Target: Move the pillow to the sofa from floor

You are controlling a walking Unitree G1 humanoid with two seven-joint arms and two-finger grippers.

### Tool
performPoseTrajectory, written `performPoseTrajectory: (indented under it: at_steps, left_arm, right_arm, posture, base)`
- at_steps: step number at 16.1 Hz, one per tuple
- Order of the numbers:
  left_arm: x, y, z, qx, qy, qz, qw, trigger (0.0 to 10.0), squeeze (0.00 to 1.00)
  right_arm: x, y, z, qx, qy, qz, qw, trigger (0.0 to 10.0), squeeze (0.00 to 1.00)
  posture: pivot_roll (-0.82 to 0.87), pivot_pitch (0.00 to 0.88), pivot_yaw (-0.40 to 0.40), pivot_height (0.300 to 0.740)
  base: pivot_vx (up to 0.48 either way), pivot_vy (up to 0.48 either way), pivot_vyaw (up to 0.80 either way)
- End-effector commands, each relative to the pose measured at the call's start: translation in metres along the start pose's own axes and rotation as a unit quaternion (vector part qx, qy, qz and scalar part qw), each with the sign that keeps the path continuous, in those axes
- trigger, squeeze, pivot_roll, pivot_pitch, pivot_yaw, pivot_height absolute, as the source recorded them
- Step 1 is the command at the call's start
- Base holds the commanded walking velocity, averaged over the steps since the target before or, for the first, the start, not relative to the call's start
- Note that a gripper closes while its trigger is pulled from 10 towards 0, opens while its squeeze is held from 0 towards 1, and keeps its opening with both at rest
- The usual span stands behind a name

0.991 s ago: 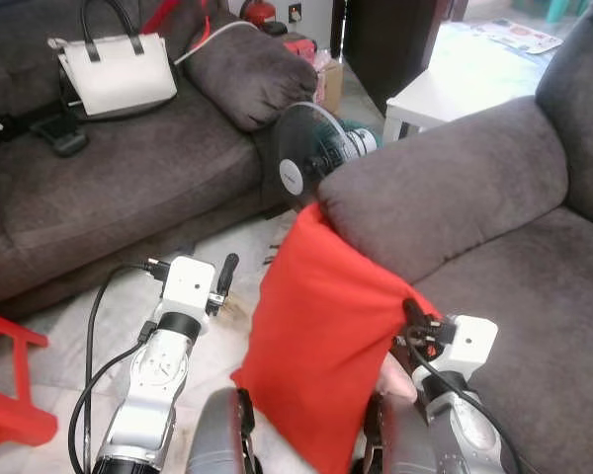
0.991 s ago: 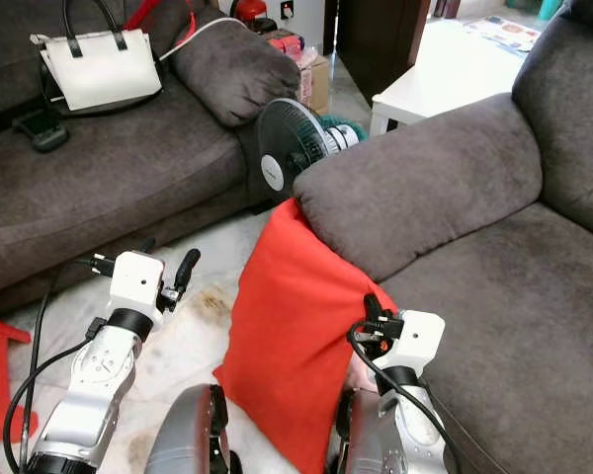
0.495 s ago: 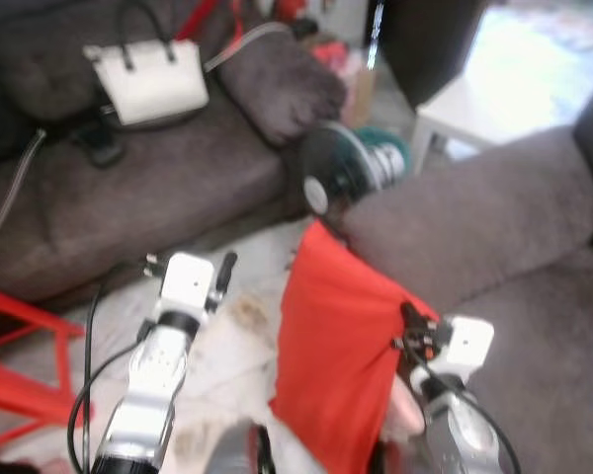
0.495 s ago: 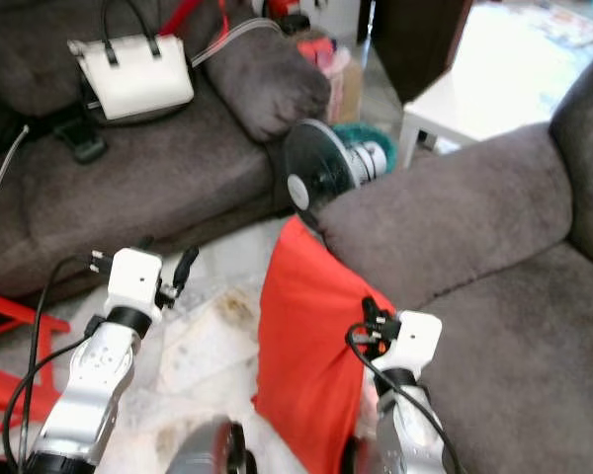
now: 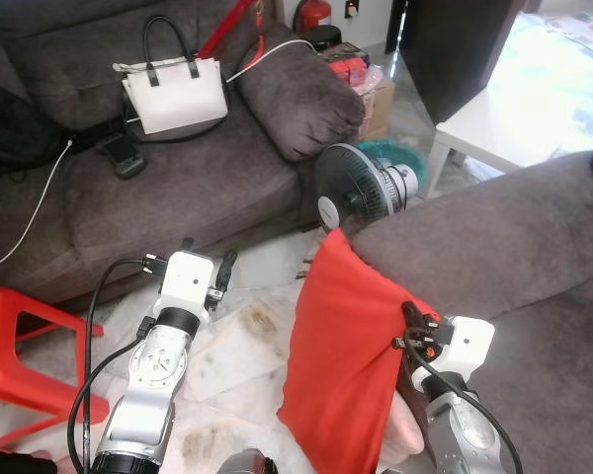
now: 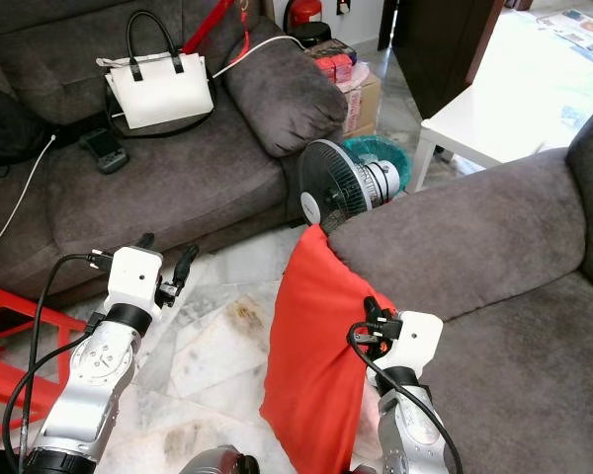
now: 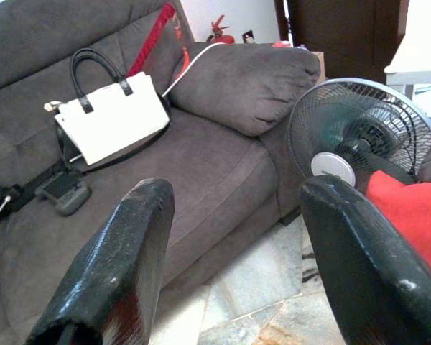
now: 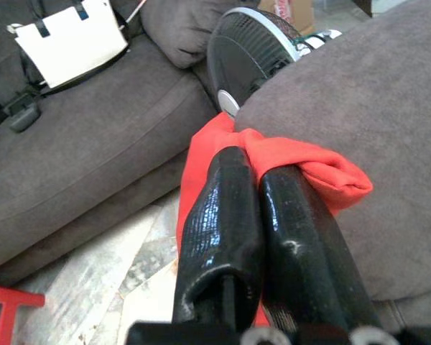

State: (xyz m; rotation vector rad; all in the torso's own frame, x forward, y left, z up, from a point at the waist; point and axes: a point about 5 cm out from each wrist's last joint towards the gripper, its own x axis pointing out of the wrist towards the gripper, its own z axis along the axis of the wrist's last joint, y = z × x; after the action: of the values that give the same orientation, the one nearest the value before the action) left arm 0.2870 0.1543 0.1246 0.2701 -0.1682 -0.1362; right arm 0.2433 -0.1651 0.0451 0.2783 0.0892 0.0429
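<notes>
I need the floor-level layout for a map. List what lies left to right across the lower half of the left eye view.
Red stool → left hand, open over the tiles → red pillow, hanging from a pinched corner → right hand, shut on that corner → grey sofa on the right.

Head views look down; both wrist views share the fan (image 7: 357, 149).

We see pillow (image 5: 341, 365) against sofa armrest (image 5: 474, 237), fan (image 5: 361, 188) behind it, handbag (image 5: 173, 89) on far couch (image 5: 128, 188) left.
</notes>
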Motion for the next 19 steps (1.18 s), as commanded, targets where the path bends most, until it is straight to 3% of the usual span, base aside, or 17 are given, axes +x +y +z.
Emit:
performPoseTrajectory:
  at_steps: [1, 17, 19]
  left_arm:
    - [-0.0014, 0.0025, -0.0019, -0.001, 0.007, 0.0, 1.0, 10.0, 0.0]
    - [0.0005, -0.0037, -0.0028, -0.009, 0.007, -0.009, 1.0, 10.0, 0.0]
    - [0.0003, -0.0039, -0.0025, -0.009, 0.006, -0.009, 1.0, 10.0, 0.0]
  right_arm:
    - [0.0078, 0.0043, 0.0296, -0.015, -0.083, 0.01, 0.996, 10.0, 0.0]
    - [0.0103, -0.0028, 0.0337, -0.004, -0.086, -0.009, 0.996, 10.0, 0.0]
    - [0.0104, -0.0038, 0.0326, -0.001, -0.08, -0.01, 0.997, 10.0, 0.0]
  posture:
    - [0.12, 0.065, 0.035, 0.74]
    - [0.1, 0.062, 0.037, 0.74]
    - [0.1, 0.063, 0.036, 0.74]
  base:
    - [0.0, 0.0, 0.0]
    - [0.0, 0.0, 0.0]
    - [0.0, 0.0, -0.8]
